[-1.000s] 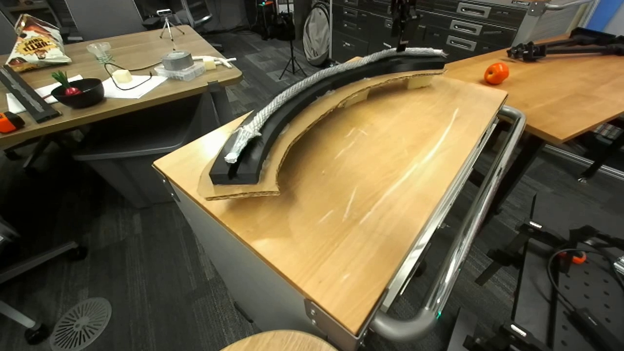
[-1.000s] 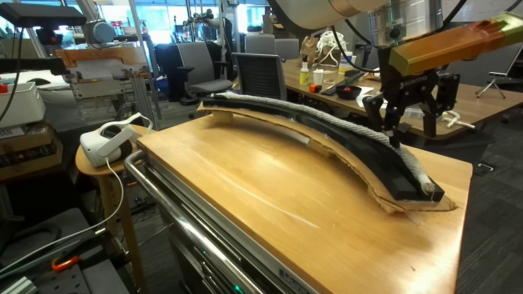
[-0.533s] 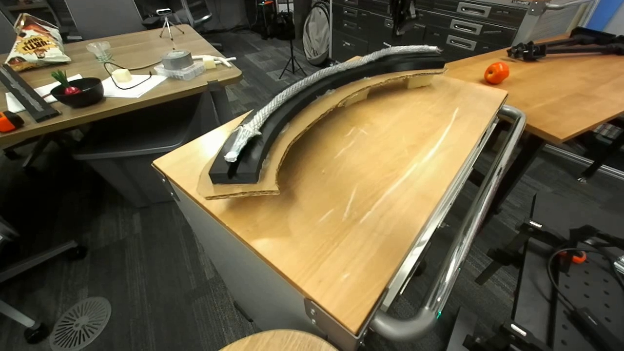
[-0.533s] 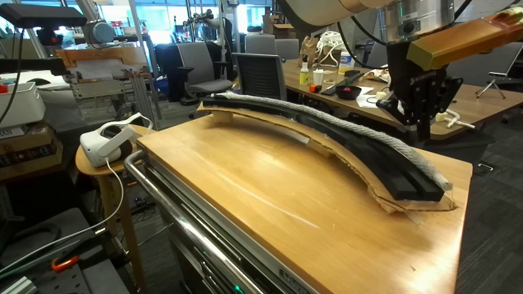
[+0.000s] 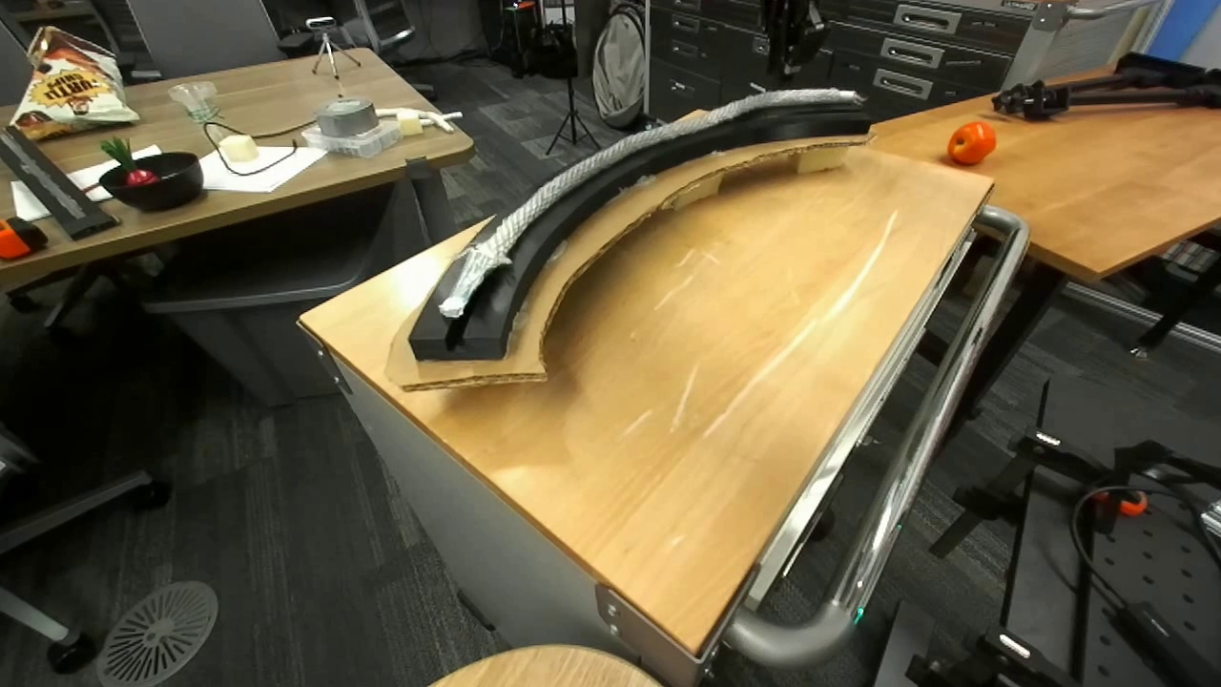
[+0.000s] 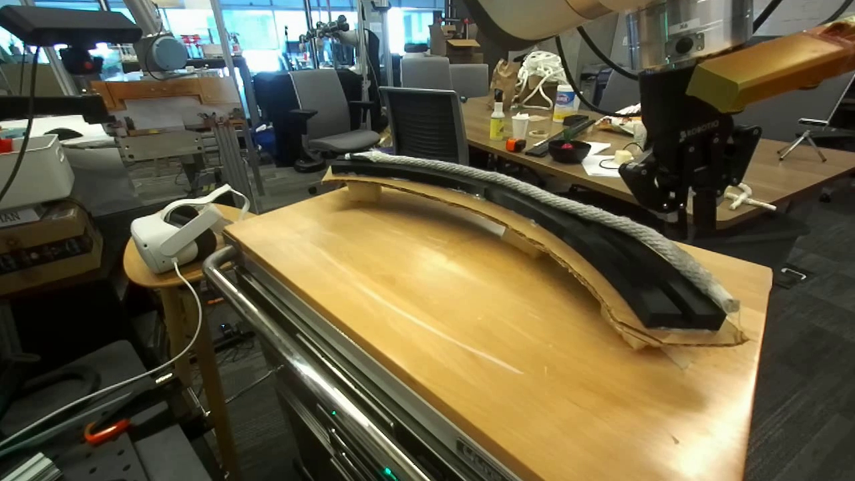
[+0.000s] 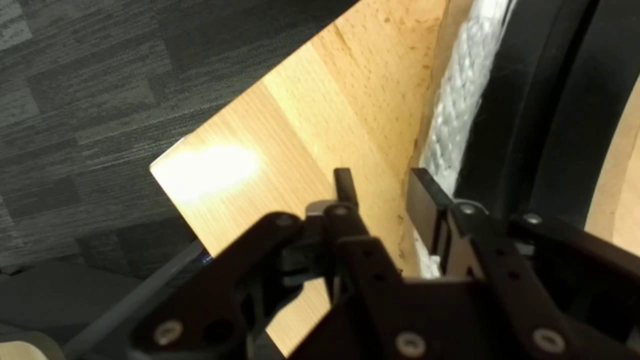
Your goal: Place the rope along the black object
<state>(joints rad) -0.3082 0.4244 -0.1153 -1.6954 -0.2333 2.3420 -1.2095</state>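
Note:
The whitish rope (image 6: 541, 194) follows the curve of the grooved black object (image 6: 588, 254) in both exterior views. At one end, the rope's tip (image 6: 728, 300) rests on the outer edge, outside the groove; the opposite tip (image 5: 458, 296) lies over the black arc. My gripper (image 6: 695, 217) hangs near the arc's outer side, above and apart from the rope. In the wrist view my gripper (image 7: 384, 185) stands partly open with no object in its jaws. Its right finger (image 7: 425, 200) hides part of the rope there.
A cardboard base (image 6: 581, 290) carries the black arc on the wooden tabletop (image 5: 725, 334), whose corner lies below the gripper. A metal rail (image 5: 916, 468) runs along one side. A neighbouring table (image 6: 795, 160) with a black bowl (image 6: 569, 151) stands behind the arm.
The rope's end moved off the groove onto the arc's outer edge. My gripper shifted slightly away from the rope. Its jaws came together, then parted somewhat again.

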